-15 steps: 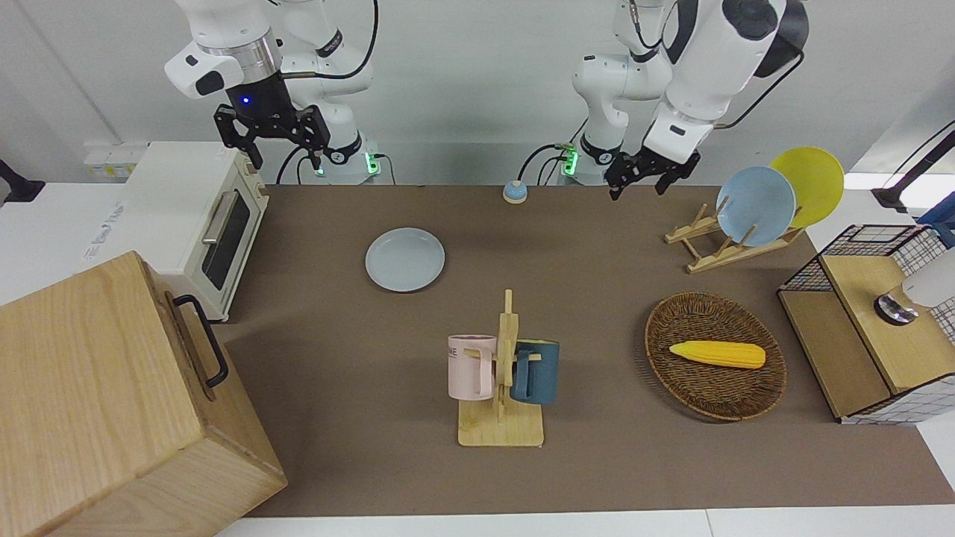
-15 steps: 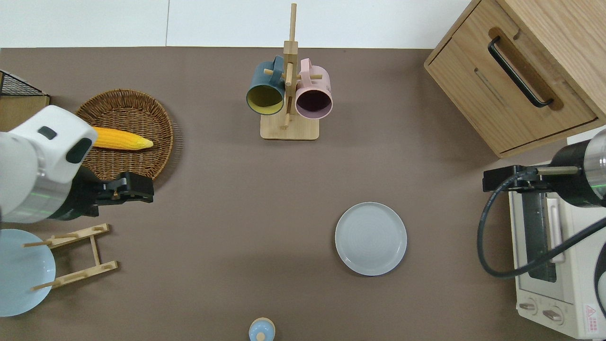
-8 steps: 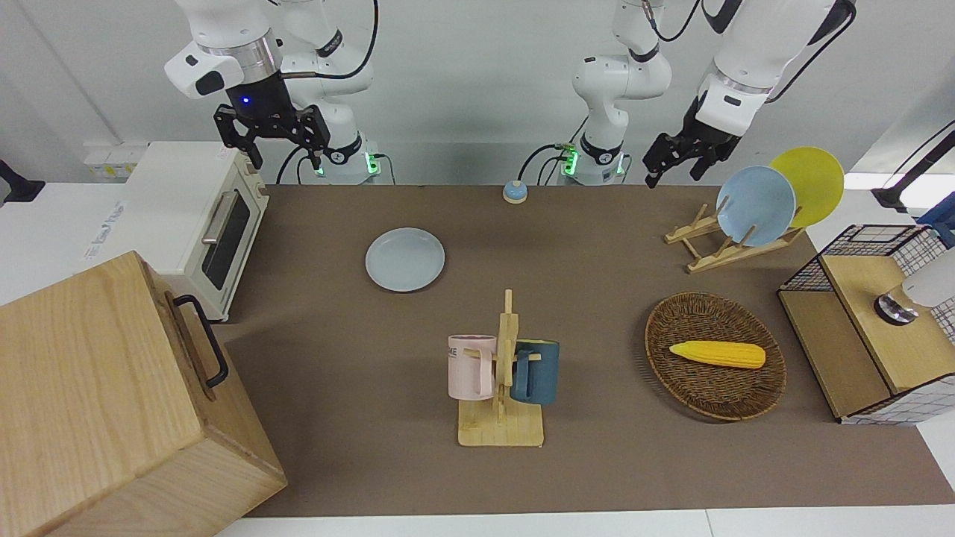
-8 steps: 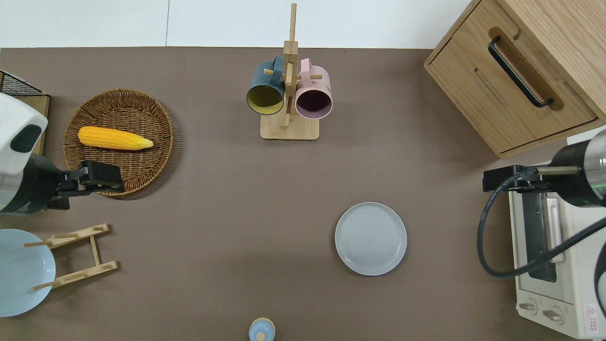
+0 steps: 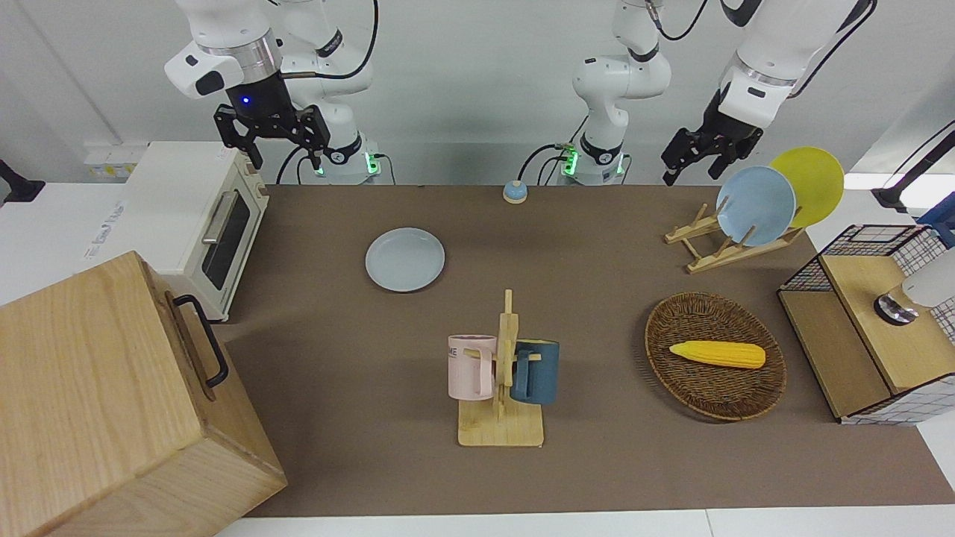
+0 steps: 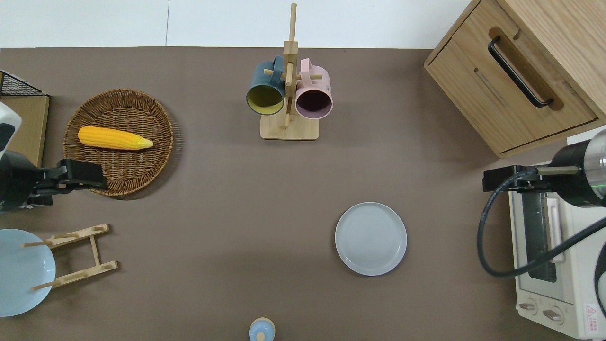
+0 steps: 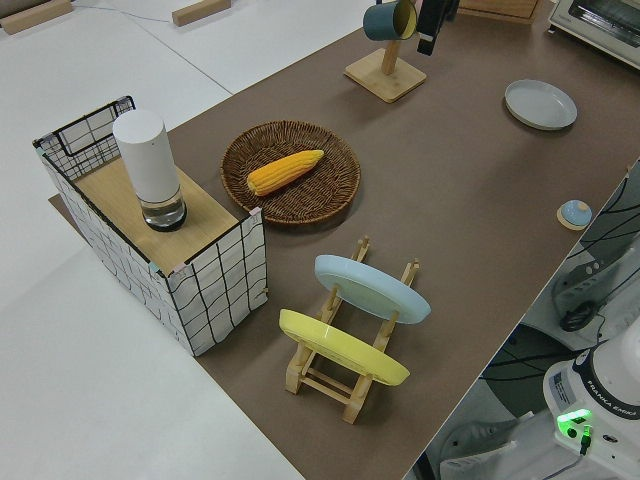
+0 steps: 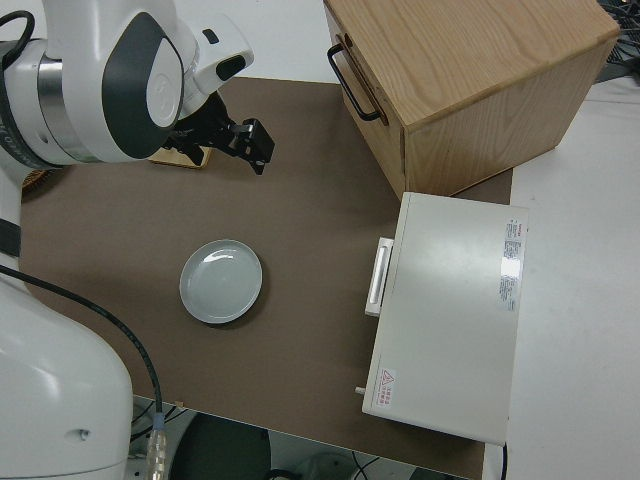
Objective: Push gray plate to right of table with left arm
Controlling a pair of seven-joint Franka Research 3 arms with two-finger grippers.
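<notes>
Gray plate [image 6: 370, 238]: round, shallow, pale gray-blue, low raised rim, plain. It lies flat and upright on the desk [image 6: 236, 199], a large rectangular surface with a dull-brown matte top and white edges. Taking the white toaster oven [image 6: 554, 265] as landmark, the plate sits beside it toward the left arm's end of the desk, apart from it, with bare desk top between. Nothing touches the plate. The left arm [image 5: 753, 67], white with dark joint caps and a black gripper [image 5: 705, 153], is up in the air well apart from the oven and the plate.
</notes>
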